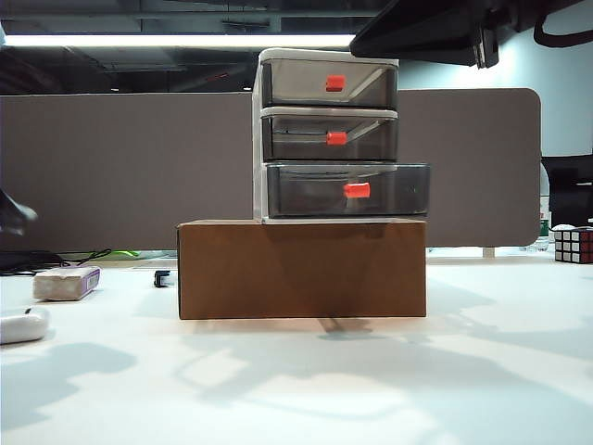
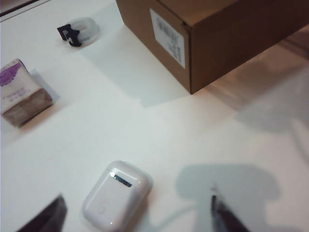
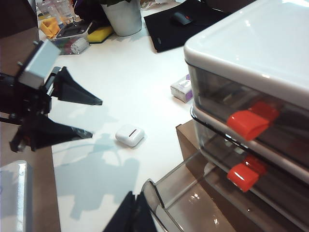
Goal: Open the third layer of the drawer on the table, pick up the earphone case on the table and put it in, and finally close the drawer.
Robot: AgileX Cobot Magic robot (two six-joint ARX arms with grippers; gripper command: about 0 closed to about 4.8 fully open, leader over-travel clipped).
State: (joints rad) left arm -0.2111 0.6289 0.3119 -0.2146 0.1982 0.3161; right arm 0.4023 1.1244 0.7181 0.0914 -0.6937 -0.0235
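White table [image 1: 296, 389] with a brown cardboard box [image 1: 301, 269] at its centre, serving as a plinth. Lifts the three-tier drawer [image 1: 258, 139] to a height that the arms reach easily, judging by the layout.

Lowest tier, the third layer [image 1: 347, 190], pulled forward past the white frame. Opening step judged complete. Looks empty in the right wrist view, ready to receive. Two tiers above shut, each with an orange-red handle. Contents unreadable through the smoky walls.

Earphone case [image 1: 20, 326] flat on the table at 8 o'clock from the box in the exterior view, well apart from it and not yet lifted. Whitish block with a purple edge [image 1: 67, 283] at 9 o'clock from the box, near the case but not touching.

Left gripper [image 3: 96, 118] above the table near the case, fingers spread wide and holding nothing. Straddles the case in the left wrist view, a pose judged to prepare a descent and pinch.

Right gripper [image 3: 133, 215] up by the top of the drawer unit, well above the opened tier. Only dark tips at the picture's edge, shut together on nothing.
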